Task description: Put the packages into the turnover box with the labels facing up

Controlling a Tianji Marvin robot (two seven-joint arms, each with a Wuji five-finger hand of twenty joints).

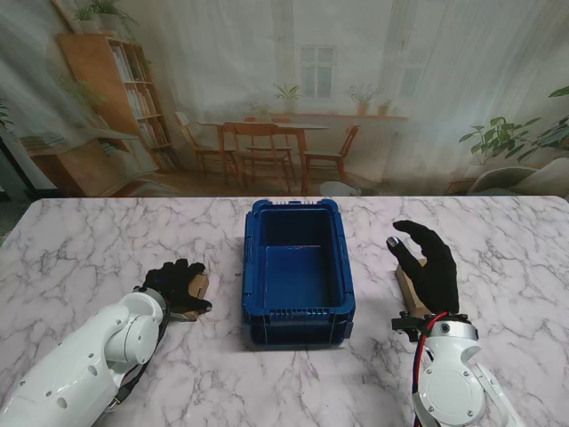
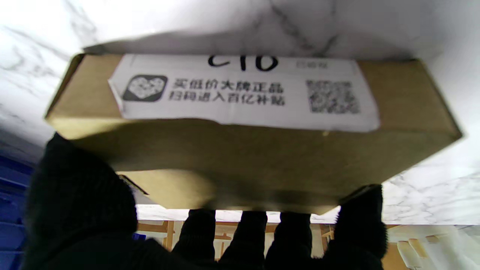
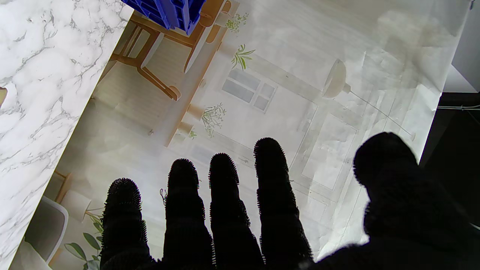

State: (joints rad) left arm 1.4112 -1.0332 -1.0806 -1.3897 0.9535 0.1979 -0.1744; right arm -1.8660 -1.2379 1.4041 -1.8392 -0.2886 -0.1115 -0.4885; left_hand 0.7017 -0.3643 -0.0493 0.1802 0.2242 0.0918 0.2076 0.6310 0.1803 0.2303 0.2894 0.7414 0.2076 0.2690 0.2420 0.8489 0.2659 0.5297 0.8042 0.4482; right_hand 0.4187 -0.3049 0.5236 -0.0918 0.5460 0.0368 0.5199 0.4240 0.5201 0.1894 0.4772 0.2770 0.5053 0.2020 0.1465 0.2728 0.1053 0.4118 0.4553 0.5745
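Note:
The blue turnover box (image 1: 299, 272) stands in the middle of the marble table with nothing visible inside. My left hand (image 1: 175, 285), in a black glove, is closed around a brown cardboard package (image 1: 197, 287) left of the box. The left wrist view shows that package (image 2: 262, 150) close up, its white printed label (image 2: 243, 93) turned toward the camera, with my fingers (image 2: 360, 217) and thumb (image 2: 75, 187) wrapped on its edges. My right hand (image 1: 431, 262) is open, fingers straight, raised over a second brown package (image 1: 409, 289) right of the box. The right wrist view shows spread fingers (image 3: 225, 202) holding nothing.
The marble table (image 1: 89, 249) ends at a printed room backdrop (image 1: 293, 89) behind. The blue box's corner (image 3: 168, 13) shows in the right wrist view.

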